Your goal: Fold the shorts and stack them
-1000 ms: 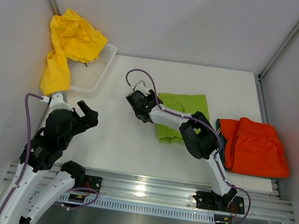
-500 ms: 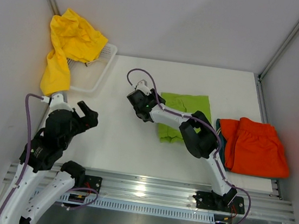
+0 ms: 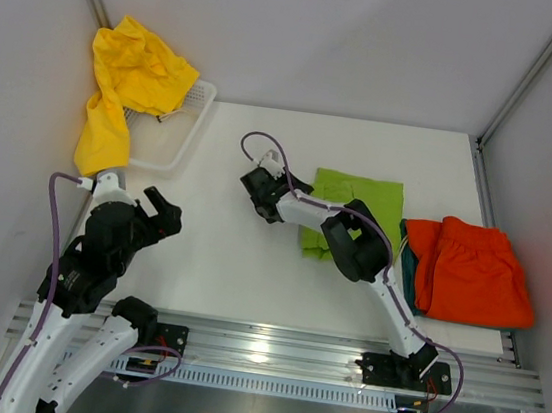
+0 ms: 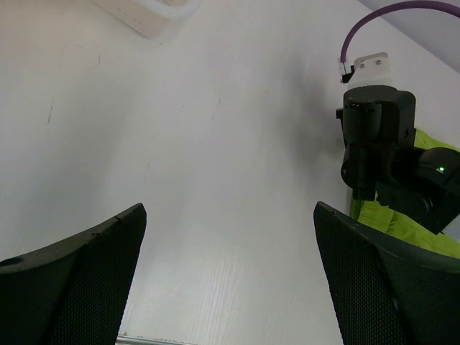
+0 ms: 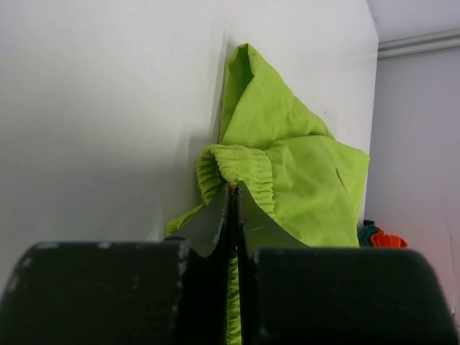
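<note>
The lime green shorts [image 3: 362, 199] lie partly folded mid-table. My right gripper [image 3: 301, 210] is shut on their gathered elastic waistband at the left edge; in the right wrist view the fingertips [image 5: 233, 188] pinch that band, and the lime green shorts [image 5: 302, 172] bunch up beyond them. Orange-red shorts [image 3: 475, 271] lie folded at the right on dark teal shorts [image 3: 407, 275]. Yellow shorts [image 3: 131, 78] hang over the white basket [image 3: 178, 139] at the back left. My left gripper [image 3: 159, 214] is open over bare table, as the left wrist view [image 4: 230, 273] also shows, far left of the lime pair.
The right arm's wrist [image 4: 374, 144] with its purple cable stands to the right of the left gripper. Metal frame posts run along the back left and right corners. The rail with both arm bases [image 3: 268, 352] borders the near edge.
My right gripper has shut on the lime green waistband. The lime green shorts and the right wrist have shifted a little right. The left arm has not moved.
</note>
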Controlling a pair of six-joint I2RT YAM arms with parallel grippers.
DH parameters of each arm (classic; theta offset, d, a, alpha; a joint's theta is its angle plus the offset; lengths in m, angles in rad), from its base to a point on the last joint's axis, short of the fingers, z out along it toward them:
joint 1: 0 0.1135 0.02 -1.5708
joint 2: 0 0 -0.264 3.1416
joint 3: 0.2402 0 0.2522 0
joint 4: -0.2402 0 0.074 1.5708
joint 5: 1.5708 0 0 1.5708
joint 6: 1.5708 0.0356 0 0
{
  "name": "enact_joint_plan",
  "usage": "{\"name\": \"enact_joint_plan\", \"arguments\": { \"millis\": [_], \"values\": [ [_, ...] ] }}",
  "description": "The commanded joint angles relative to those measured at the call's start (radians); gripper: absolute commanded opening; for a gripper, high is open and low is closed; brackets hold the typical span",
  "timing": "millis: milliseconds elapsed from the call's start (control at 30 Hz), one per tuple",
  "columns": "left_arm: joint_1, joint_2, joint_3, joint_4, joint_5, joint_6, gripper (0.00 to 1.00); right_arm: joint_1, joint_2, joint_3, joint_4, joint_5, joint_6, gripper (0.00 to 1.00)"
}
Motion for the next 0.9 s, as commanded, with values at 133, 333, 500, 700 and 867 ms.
{"name": "enact_joint_plan", "arguments": {
  "millis": [133,333,500,700,867],
  "values": [
    [0.01,0.008,-0.011,0.035,0.006,0.029,0.99,-0.003,-0.102,-0.007,0.098,0.072,-0.028,0.0],
    [0.01,0.002,-0.006,0.03,-0.004,0.023,0.99,0.096,-0.439,-0.189,0.225,-0.096,-0.014,0.0],
    [0.01,0.002,0.02,0.013,-0.024,0.014,0.99,0.222,-0.702,-0.206,0.206,-0.344,-0.015,0.0],
    [0.01,-0.02,0.084,-0.022,-0.06,0.004,0.99,0.302,-1.044,-0.091,0.115,-0.773,0.101,0.0],
    [0.01,-0.058,0.161,-0.063,-0.111,0.001,0.99,0.101,-1.211,-0.079,0.011,-0.849,0.263,0.0]
  ]
}}
